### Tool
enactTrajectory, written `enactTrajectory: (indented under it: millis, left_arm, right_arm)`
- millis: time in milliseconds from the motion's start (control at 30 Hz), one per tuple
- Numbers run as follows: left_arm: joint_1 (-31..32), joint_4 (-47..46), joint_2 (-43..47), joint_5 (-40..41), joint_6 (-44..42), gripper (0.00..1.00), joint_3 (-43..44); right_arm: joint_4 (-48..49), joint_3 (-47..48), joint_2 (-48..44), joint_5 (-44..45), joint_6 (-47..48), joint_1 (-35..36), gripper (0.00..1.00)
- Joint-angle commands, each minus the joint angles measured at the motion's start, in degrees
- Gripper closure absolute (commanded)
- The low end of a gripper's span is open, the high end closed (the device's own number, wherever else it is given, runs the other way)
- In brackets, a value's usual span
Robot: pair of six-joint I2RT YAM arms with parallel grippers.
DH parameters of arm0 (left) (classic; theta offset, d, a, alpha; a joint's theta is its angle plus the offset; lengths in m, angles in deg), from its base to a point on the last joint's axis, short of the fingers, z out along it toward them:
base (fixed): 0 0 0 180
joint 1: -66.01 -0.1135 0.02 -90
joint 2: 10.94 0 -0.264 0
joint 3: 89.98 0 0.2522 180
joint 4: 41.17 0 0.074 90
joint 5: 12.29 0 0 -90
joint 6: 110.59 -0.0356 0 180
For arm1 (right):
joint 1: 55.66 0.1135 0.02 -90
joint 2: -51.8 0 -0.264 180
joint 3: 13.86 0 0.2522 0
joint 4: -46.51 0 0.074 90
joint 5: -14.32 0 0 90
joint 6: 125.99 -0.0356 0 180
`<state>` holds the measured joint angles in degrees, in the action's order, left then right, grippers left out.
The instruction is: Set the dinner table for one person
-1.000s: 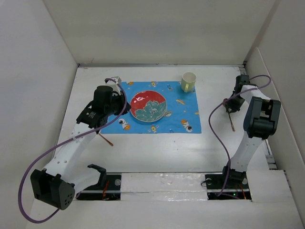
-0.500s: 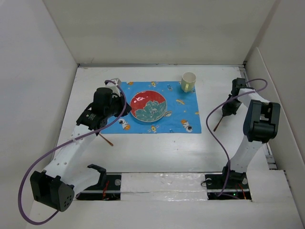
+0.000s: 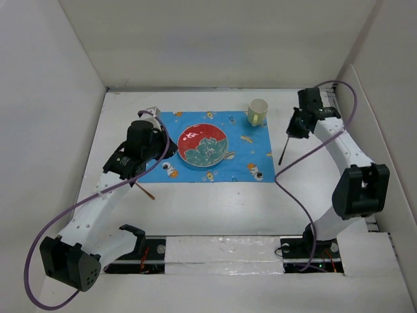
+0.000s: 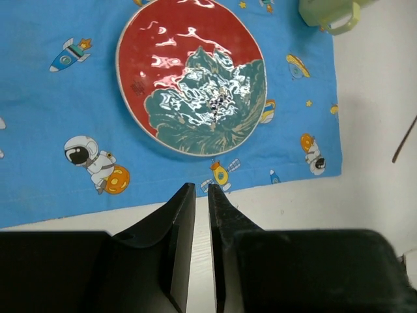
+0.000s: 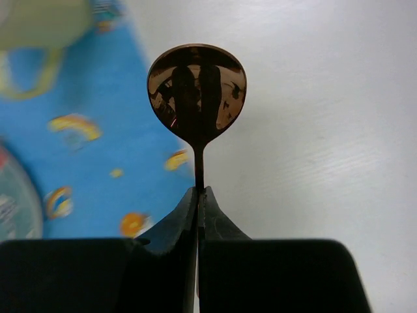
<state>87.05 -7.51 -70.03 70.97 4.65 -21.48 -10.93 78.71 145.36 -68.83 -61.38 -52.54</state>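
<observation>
The white dinner table (image 3: 215, 208) carries a blue cartoon-print cloth (image 3: 247, 153). On it sit a red plate with a teal flower (image 3: 203, 145) and a pale green mug (image 3: 258, 111). My right gripper (image 3: 294, 130) is shut on the handle of a dark copper spoon (image 3: 284, 150). It holds the spoon above the table just right of the cloth's right edge. In the right wrist view the spoon's bowl (image 5: 197, 88) sticks out past my gripper (image 5: 197, 190). My left gripper (image 3: 168, 151) is slightly open and empty, left of the plate (image 4: 192, 77); its fingertips (image 4: 195, 190) are over the cloth's near edge.
A thin brown utensil (image 3: 146, 191) lies on the bare table near the cloth's front left corner. White upright panels (image 3: 58, 130) wall in the table on the left, back and right. The mug also shows in the left wrist view (image 4: 326, 13) and the right wrist view (image 5: 39, 23).
My right gripper has lifted the spoon from near the right wall and carried it left and away, to beside the mug and the cloth's right edge. The left arm has barely moved.
</observation>
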Motion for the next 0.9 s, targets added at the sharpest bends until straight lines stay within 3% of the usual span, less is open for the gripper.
enactTrajectory:
  millis: [0, 67, 267, 367, 433, 467, 667, 867]
  left_arm:
    - [0.23, 2.41, 0.56, 6.02, 5.08, 0.88, 2.12]
    - [-0.55, 5.39, 0.73, 11.39, 9.64, 0.87, 2.47]
    - [-3.81, 10.23, 1.7, 12.01, 17.64, 0.81, 0.29]
    - [-4.68, 13.74, 2.31, 14.65, 21.77, 0.77, -1.39]
    - [-6.7, 15.07, 2.92, 13.61, 22.05, 0.68, -2.79]
    - [-11.15, 16.65, 3.36, 11.77, 21.53, 0.59, -4.02]
    - [-20.68, 19.46, 4.42, 7.89, 19.24, 0.58, -8.94]
    - [-21.21, 22.55, 2.58, 10.08, 21.87, 0.59, -10.44]
  right_arm:
    - [-2.55, 4.94, -3.56, -2.02, 0.16, 7.85, 1.0]
    - [-1.85, 5.66, -3.04, -5.24, -0.62, 13.3, 1.0]
    - [2.73, 10.74, 5.3, -6.41, -2.21, 23.5, 1.0]
    - [3.16, 16.19, 15.3, -8.69, -1.95, 24.04, 1.0]
    - [3.43, 20.4, 18.75, -7.83, -1.86, 24.04, 1.0]
    - [2.04, 23.47, 23.81, -8.34, -1.34, 24.04, 1.0]
    - [0.79, 27.98, 30.01, -5.45, -1.07, 22.73, 1.0]
    - [2.99, 24.82, 31.51, -5.71, -1.6, 21.41, 1.0]
